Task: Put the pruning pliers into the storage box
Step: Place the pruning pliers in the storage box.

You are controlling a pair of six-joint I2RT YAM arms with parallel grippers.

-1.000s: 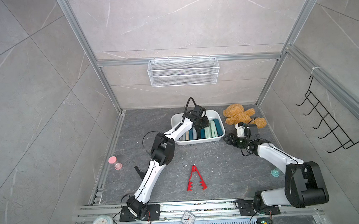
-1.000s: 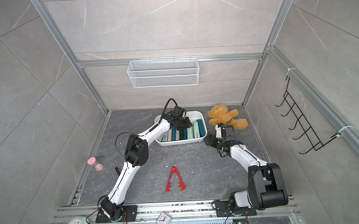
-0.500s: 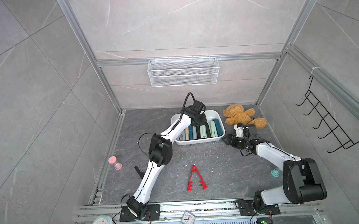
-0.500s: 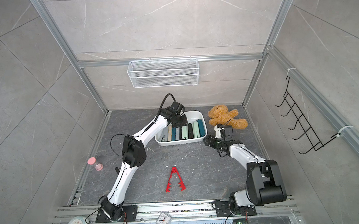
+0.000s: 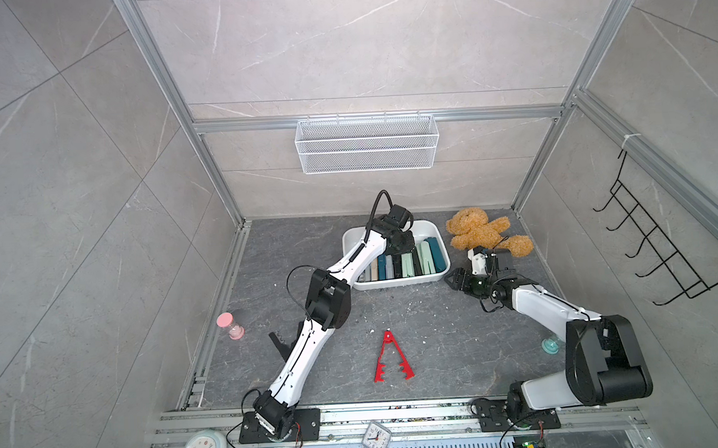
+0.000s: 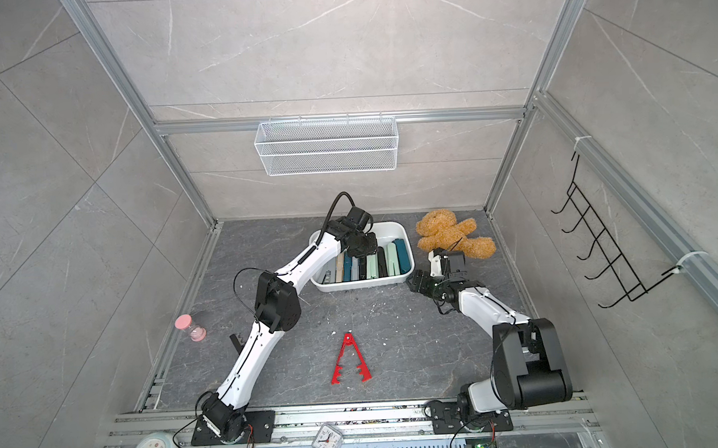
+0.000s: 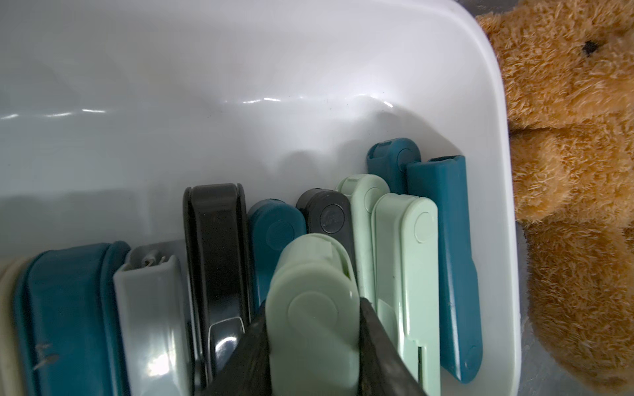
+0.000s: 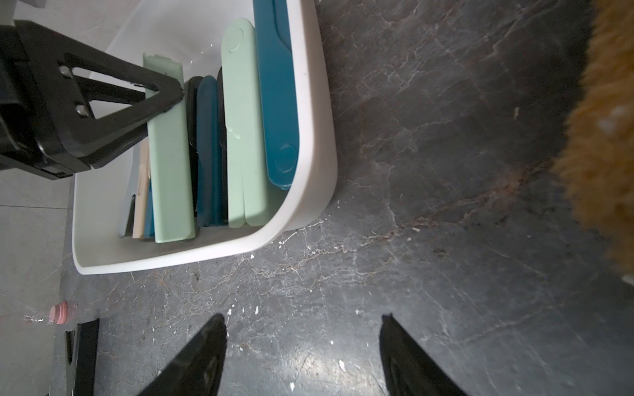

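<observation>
The left wrist view shows the left gripper (image 7: 314,305) clamped on mint pliers (image 7: 308,274) among those packed in the storage box (image 7: 497,137). In both top views the wrist hides that grip. Only they show red pliers (image 5: 388,340) on the near floor. The right gripper (image 8: 302,319) gapes empty, just right of the box.

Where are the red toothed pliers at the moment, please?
In both top views the red pliers lie spread in a V on the grey floor, apart from the storage box, between the left arm and right arm.

Place was a robot lab test cell | aluminium-profile frame (image 5: 369,119) enclosed it | two arms (image 5: 300,352) (image 5: 548,304) stood bolted to a rail (image 5: 399,416) along the lower edge
</observation>
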